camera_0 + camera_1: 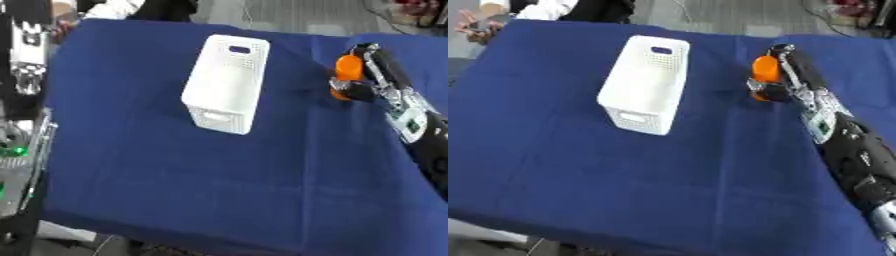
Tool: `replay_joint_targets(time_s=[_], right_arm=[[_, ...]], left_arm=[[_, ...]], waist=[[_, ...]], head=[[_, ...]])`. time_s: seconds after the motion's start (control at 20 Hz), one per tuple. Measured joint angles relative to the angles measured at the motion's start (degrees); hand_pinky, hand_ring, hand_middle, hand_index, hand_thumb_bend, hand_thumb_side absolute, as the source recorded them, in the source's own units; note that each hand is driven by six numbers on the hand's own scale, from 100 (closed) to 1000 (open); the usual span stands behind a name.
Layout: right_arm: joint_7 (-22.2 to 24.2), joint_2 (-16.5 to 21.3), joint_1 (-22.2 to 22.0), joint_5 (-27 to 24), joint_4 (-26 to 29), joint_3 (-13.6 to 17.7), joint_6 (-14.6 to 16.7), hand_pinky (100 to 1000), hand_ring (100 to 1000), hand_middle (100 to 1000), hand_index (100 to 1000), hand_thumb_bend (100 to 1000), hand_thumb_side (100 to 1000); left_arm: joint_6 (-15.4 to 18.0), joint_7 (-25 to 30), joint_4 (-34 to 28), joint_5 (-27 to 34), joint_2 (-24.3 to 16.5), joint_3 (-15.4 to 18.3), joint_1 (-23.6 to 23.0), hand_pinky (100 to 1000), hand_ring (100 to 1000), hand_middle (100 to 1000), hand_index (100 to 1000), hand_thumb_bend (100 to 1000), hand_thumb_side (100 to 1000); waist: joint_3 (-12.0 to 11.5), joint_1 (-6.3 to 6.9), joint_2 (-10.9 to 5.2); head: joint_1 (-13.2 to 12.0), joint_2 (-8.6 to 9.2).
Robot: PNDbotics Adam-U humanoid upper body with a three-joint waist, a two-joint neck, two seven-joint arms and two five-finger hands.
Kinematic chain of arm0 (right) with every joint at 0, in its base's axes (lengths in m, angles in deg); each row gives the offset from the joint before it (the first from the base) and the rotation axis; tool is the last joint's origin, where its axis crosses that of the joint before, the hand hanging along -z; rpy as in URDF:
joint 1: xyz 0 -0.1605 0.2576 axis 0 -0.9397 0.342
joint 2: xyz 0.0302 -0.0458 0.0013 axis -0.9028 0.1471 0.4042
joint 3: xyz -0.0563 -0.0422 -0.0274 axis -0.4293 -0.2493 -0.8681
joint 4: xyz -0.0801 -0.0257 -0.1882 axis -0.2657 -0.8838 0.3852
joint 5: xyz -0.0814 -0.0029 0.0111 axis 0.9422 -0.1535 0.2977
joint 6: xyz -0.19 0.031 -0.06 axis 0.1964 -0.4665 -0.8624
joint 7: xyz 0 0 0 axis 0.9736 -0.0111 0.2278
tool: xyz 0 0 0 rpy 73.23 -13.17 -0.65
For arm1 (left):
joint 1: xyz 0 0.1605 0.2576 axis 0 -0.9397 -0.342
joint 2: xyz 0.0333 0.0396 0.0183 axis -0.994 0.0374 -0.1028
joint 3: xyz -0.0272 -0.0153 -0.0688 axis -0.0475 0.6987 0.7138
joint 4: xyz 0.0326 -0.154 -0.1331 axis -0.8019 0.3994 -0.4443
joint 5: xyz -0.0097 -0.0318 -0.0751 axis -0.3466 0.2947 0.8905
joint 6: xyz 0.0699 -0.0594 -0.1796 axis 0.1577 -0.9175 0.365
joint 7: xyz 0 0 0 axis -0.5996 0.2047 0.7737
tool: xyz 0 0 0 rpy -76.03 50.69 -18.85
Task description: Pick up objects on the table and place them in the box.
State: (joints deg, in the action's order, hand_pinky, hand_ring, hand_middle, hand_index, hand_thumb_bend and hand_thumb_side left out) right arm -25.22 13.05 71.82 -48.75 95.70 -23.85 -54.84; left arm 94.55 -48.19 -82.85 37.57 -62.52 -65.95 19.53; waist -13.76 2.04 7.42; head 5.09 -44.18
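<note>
An orange object (pixel 347 70) stands on the blue tablecloth (pixel 175 165) at the right, with my right hand (pixel 366 75) curled round it from the right side. The arm reaches in from the lower right. A white perforated box (pixel 226 82) with handle slots stands left of the hand, near the table's middle back, its open top toward the camera. The box's inside shows nothing I can make out. My left hand is held high and open at the left edge of the left eye view.
The blue cloth covers the whole table; its front edge runs along the bottom of the left eye view. My left arm, with green lights (pixel 16 150), is raised off the table's left edge. A person (pixel 483 22) sits beyond the far left corner.
</note>
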Motion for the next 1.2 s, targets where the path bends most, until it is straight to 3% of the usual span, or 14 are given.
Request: replay_joint_targets(time_s=[0.2, 0.6, 1.2], right_arm=[[5.0, 1.5, 1.1, -6.9, 3.3, -1.4, 0.1, 100, 100, 100, 100, 100, 598], [14.8, 2.8, 5.9, -20.9, 9.8, -4.8, -4.4, 100, 100, 100, 100, 100, 612], [20.8, 2.6, 8.9, -25.6, 13.0, -7.5, -6.4, 100, 100, 100, 100, 100, 623]], left_arm=[[-0.1, 0.1, 0.0, 0.0, -0.1, 0.0, -0.6, 1000, 935, 987, 945, 223, 848], [-0.1, 0.1, 0.0, -0.3, -0.6, 0.0, -1.1, 1000, 935, 986, 944, 223, 846], [-0.1, 0.1, 0.0, -0.3, -0.5, 0.0, 0.4, 1000, 935, 986, 945, 231, 841]], waist=[[0.6, -0.20, -0.23], [1.1, -0.67, -0.83], [-0.9, -2.00, -0.85]], head=[[-0.6, -0.01], [-1.4, -0.14], [-2.0, -0.14]])
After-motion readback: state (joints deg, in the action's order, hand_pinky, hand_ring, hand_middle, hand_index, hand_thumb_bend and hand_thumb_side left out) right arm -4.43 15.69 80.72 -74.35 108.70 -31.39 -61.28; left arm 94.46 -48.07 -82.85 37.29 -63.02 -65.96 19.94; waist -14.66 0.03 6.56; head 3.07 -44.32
